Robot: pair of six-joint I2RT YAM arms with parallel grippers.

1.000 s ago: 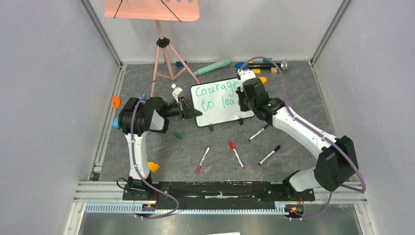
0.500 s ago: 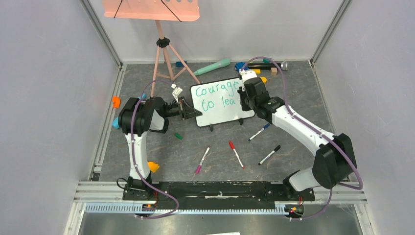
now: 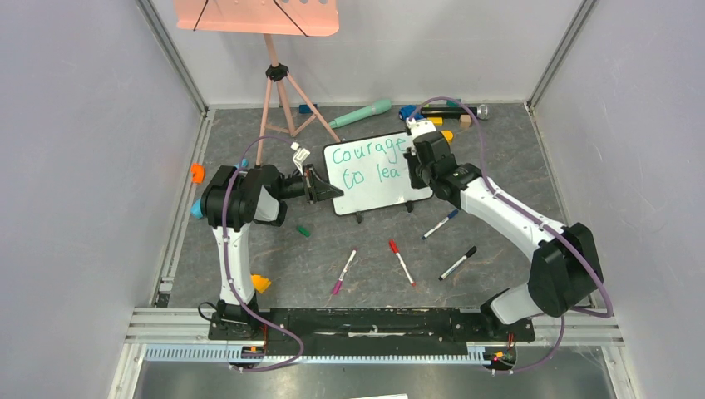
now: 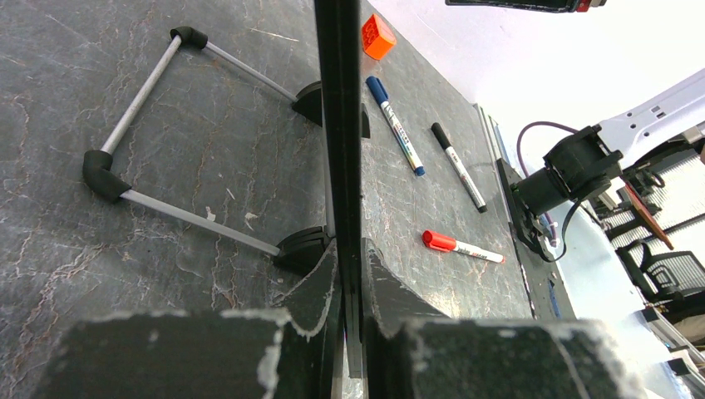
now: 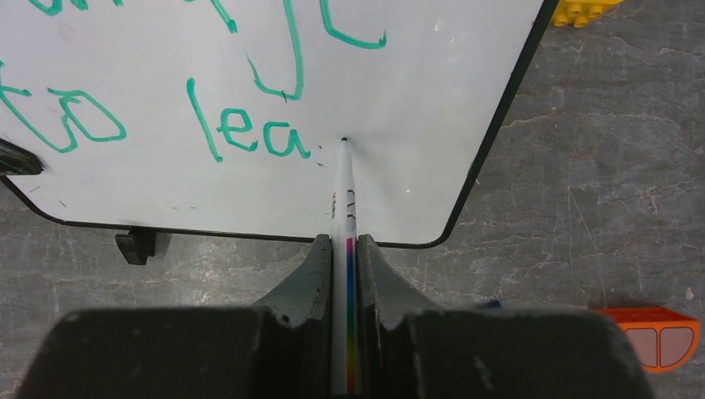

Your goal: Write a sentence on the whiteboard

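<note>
The whiteboard (image 3: 370, 179) stands tilted on its two black feet at the table's middle back. Teal letters (image 3: 363, 153) read "courage" and, below, "to lea". My left gripper (image 3: 326, 191) is shut on the board's left edge; in the left wrist view the dark rim (image 4: 339, 125) runs edge-on between the fingers. My right gripper (image 3: 413, 166) is shut on a white marker (image 5: 343, 208) with a rainbow stripe. Its tip touches the board just right of the "a" in "lea" (image 5: 249, 133). The board (image 5: 399, 108) fills the top of the right wrist view.
A salmon-pink tray on a tripod (image 3: 278, 91) stands at the back left. Loose markers lie in front of the board: purple (image 3: 343, 272), red (image 3: 402, 262), blue (image 3: 439, 224), black (image 3: 458, 263). A green cap (image 3: 303, 230), orange blocks (image 3: 197, 173) and toys (image 3: 359, 113) lie around.
My right gripper has shifted slightly down along the board's right part with the marker. The left arm and board have not moved.
</note>
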